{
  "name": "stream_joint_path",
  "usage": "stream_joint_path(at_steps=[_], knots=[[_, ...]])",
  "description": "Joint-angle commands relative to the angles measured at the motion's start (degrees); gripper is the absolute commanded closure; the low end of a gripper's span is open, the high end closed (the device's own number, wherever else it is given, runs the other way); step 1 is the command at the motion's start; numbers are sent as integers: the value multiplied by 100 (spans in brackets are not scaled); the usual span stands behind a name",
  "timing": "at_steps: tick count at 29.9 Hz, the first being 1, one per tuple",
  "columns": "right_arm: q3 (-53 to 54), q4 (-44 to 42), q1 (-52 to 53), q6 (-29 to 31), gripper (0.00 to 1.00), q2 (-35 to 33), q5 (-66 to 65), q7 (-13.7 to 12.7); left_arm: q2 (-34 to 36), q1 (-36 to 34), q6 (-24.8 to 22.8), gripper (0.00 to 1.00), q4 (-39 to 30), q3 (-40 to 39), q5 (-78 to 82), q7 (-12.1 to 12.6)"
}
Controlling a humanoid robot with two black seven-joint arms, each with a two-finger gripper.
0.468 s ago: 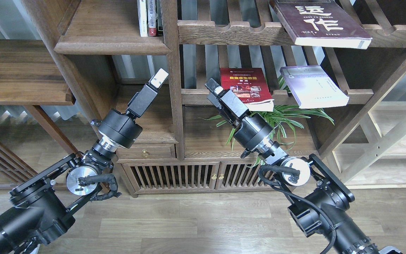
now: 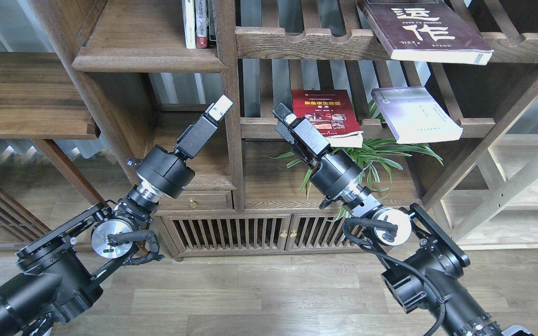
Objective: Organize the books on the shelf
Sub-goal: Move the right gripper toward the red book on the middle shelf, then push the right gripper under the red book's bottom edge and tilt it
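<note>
The red book [image 2: 326, 116] with yellow title lies flat on a slatted shelf, front edge overhanging. The pale lavender book [image 2: 414, 114] lies to its right on the same slats. The large maroon book [image 2: 425, 30] with white characters lies on the slatted shelf above. The solid dark-brown shelf [image 2: 147, 60] is at upper left. My left gripper [image 2: 220, 108] points up-right, beside the bookcase's upright post, empty. My right gripper [image 2: 282, 115] points up-left, just left of the red book, empty. I cannot tell either gripper's fingers apart.
Thin upright white- and red-spined books [image 2: 196, 23] stand at the right end of the solid shelf. A green plant [image 2: 371, 158] sits below the red and lavender books. A slatted cabinet [image 2: 250, 233] stands at the bottom. A pale wooden rack [image 2: 521, 186] is at right.
</note>
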Motion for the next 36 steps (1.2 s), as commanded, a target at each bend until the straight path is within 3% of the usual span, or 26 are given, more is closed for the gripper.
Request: stream_joint_path(at_steps=[1, 10, 14, 20, 25, 31, 36], knots=[[-3, 5, -26, -136, 0, 0, 19, 17, -4, -6, 0, 2, -74, -3, -1, 3], [41, 5, -53, -1094, 0, 0, 458, 88, 5, 3, 0, 2, -188, 15, 16, 29], [181, -30, -44, -1551, 0, 0, 809, 105, 32, 55, 0, 2, -197, -3, 8, 432], [612, -249, -53, -1894, 0, 0, 985, 140, -39, 90, 0, 2, -320, 15, 16, 495], [744, -531, -44, -2122, 1, 0, 1152, 325, -118, 82, 0, 2, -329, 6, 16, 504], [805, -575, -35, -2984, 1, 0, 1768, 773, -109, 178, 0, 2, -285, -20, 16, 495], [832, -584, 9, -3002, 0, 0, 1768, 800, -92, 205, 0, 2, -285, -29, 8, 495]])
